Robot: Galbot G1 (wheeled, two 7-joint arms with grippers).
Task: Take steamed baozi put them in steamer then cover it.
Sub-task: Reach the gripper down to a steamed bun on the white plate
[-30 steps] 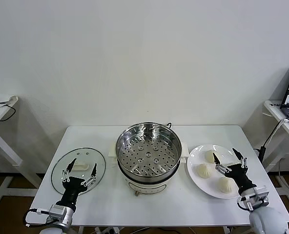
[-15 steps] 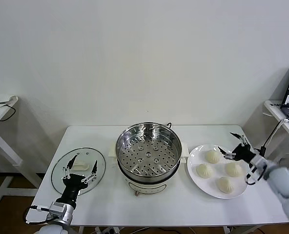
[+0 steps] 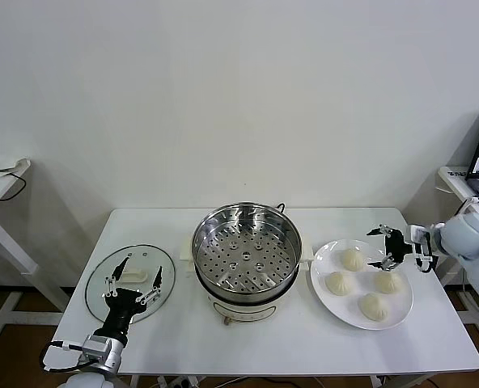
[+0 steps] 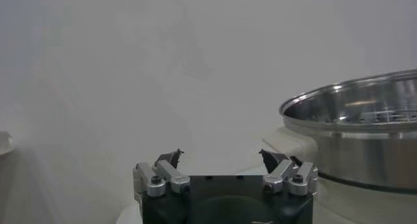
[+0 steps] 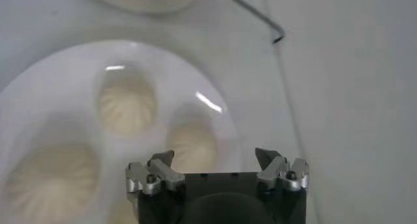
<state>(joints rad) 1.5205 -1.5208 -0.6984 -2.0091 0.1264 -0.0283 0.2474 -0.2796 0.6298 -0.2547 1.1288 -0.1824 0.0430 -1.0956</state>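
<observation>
Hovering over the far right edge of the plate (image 3: 328, 297), the right gripper (image 3: 387, 246) points inward toward the steamer (image 3: 246, 250), fingers spread wide, holding nothing. Four baozi (image 3: 352, 259) sit on that plate, just right of the steamer; the gripper is by the far and right ones, not touching. Right wrist view: plate and pleated baozi (image 5: 127, 105) close below the gripper (image 5: 214, 157). Steamer at table (image 3: 175, 323) centre, perforated tray bare, uncovered. Cover (image 3: 168, 273) lies flat at table left. Left gripper (image 3: 133, 281) well above the cover's near edge, fingers wide, empty; its wrist view shows the steamer wall (image 4: 365, 137) beside the gripper (image 4: 220, 157).
</observation>
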